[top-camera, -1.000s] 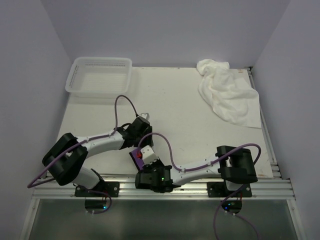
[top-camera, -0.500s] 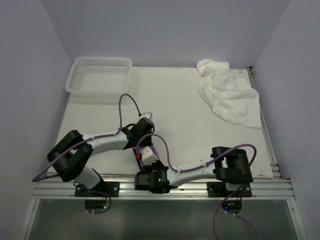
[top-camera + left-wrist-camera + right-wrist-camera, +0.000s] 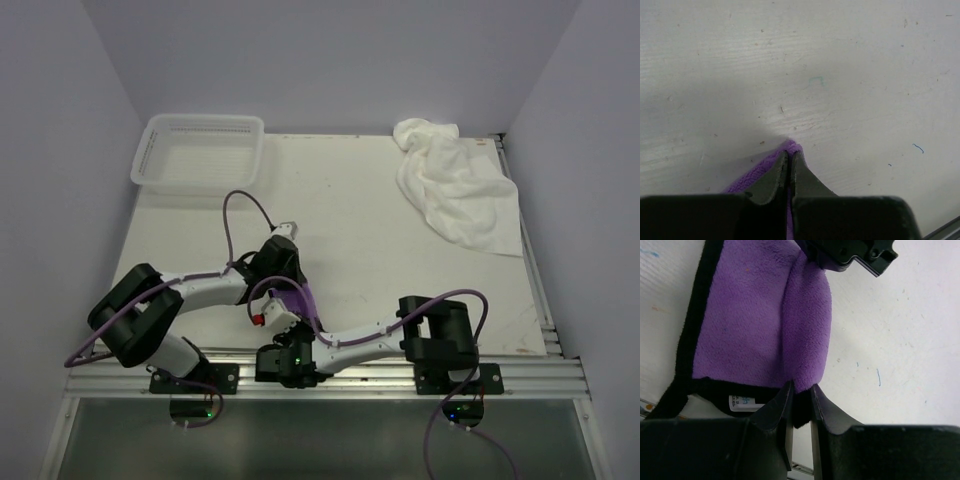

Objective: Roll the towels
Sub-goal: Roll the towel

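Purple towel, edged in dark trim, lies at the near side of the table, left of its middle, stretched between the two grippers. The left gripper has its fingers pressed together on the cloth's far corner, a small tuft of purple showing just past the tips in the left wrist view. The right gripper pinches the near edge of the same towel, where the cloth folds over on itself; its jaws stand only narrowly apart, with the dark-trimmed fold caught between them. A white label shows at the towel's near hem, just left of that grip. From above, most of the purple cloth is hidden under the two wrists, with only a strip showing between them. The white towel sits crumpled at the far right corner of the table, well apart from both arms. A white mesh basket stands at the far left corner.
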Motion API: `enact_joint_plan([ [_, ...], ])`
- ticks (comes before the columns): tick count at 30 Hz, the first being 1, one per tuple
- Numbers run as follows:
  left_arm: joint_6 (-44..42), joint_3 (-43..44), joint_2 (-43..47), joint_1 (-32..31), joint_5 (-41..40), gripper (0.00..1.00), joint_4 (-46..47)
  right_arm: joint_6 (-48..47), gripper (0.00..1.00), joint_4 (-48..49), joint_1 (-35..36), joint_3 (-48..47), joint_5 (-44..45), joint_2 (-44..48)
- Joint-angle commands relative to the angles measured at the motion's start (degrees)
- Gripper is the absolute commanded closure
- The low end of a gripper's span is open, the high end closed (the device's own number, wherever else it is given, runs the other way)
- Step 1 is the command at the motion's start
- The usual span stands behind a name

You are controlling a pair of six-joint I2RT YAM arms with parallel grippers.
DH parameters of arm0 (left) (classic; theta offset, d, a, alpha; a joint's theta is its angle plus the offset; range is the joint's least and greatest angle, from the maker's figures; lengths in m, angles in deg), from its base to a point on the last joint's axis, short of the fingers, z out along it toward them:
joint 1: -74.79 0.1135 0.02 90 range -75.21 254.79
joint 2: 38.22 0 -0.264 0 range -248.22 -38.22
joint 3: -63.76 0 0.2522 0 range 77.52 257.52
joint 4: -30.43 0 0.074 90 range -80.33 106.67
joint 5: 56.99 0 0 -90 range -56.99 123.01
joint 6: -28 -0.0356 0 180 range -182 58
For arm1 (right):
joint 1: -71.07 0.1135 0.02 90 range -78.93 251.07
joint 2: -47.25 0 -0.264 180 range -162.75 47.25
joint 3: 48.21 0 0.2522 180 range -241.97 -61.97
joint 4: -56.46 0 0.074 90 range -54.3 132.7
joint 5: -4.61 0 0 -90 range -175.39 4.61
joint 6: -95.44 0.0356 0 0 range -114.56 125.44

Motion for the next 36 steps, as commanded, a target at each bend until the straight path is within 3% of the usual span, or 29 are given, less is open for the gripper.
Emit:
enact_joint_plan([
  [1, -2.9, -3.3, 0.7, 2.9, -2.1, 1.00, 12.1, -4.8, 1.00, -4.7, 1.0, -3.4, -1.1, -2.0],
  [12, -5.9, -5.9, -2.9, 6.5, 5.3, 1.00, 29.9, -17.0, 1.00, -5.0, 0.2, -6.8, -3.6, -5.6],
  [18, -5.0, -11.8, 0.0, 6.7, 7.3, 1.00, 35.8, -23.3, 1.00, -6.6, 0.3, -7.8, -7.6, -8.0],
  [36, -4.6, -21.2, 5.8, 6.9, 2.2, 1.00, 28.8, -30.6, 1.00, -13.0, 2.8, -18.3, -17.1, -20.5],
])
